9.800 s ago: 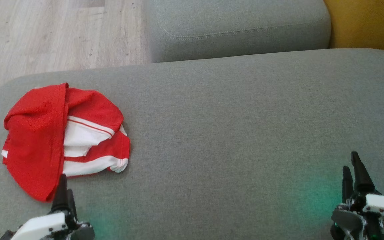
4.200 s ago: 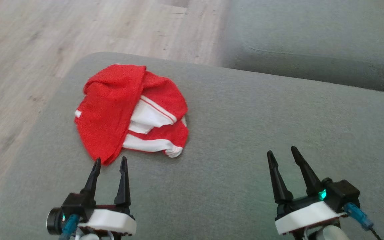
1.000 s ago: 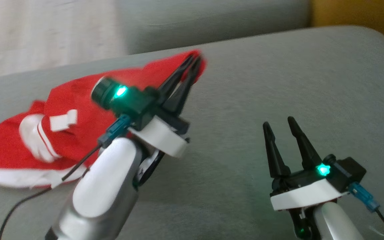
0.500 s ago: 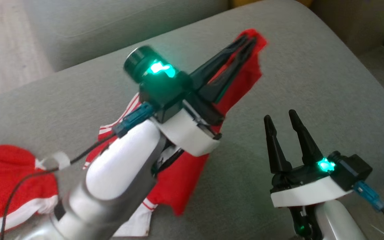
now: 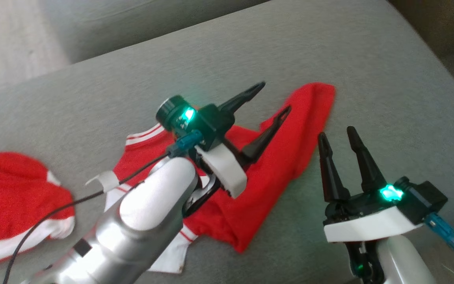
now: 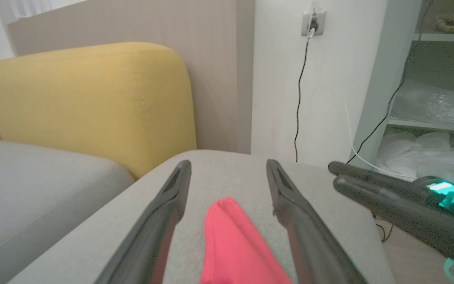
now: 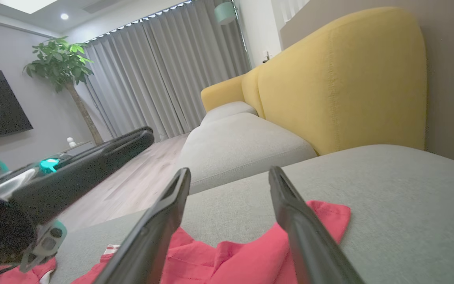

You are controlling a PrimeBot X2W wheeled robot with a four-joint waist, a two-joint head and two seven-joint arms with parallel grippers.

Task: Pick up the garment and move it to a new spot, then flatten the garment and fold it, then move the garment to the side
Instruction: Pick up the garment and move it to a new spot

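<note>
The red and white garment (image 5: 290, 157) lies crumpled on the grey sofa cushion (image 5: 388, 55), with one red corner sticking out to the far right and a separate garment off to the left. The left end effector (image 5: 275, 96) is wide open just above the red cloth and holds nothing, and the right end effector (image 5: 336, 133) is wide open and empty too, just beside the cloth's right edge. The cloth looks soft, light and floppy, so it will likely sag and bunch when lifted; it seems best to pinch a corner or hem with each end effector and pull it flat.
</note>
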